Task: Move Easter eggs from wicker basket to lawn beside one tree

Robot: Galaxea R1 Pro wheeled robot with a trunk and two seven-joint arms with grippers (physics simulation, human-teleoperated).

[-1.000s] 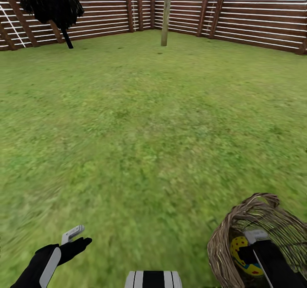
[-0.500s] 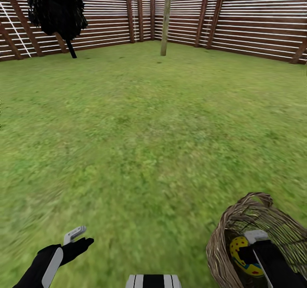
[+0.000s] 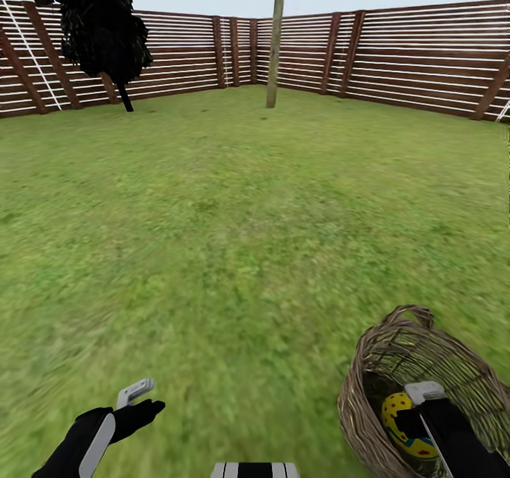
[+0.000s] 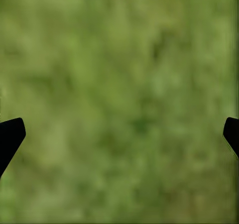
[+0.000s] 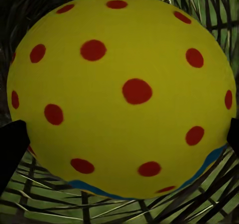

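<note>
The wicker basket stands tilted on the lawn at the lower right, its mouth turned toward me. My right gripper reaches down inside it. One yellow Easter egg with red dots sits between the fingers. In the right wrist view this egg spans the whole gap, with a black fingertip at each side of it. Other eggs are hidden. My left gripper hangs open and empty over bare grass at the lower left. The pale straight tree rises far ahead by the fence.
A dark conifer stands at the far left in front of the brown slatted fence, which closes the lawn on all far sides. Open grass stretches from my arms to the tree.
The view has tilted upward, so sky now shows above the fence. The basket's rim has risen and shifted slightly left around my right gripper, and the egg has stayed with the gripper.
</note>
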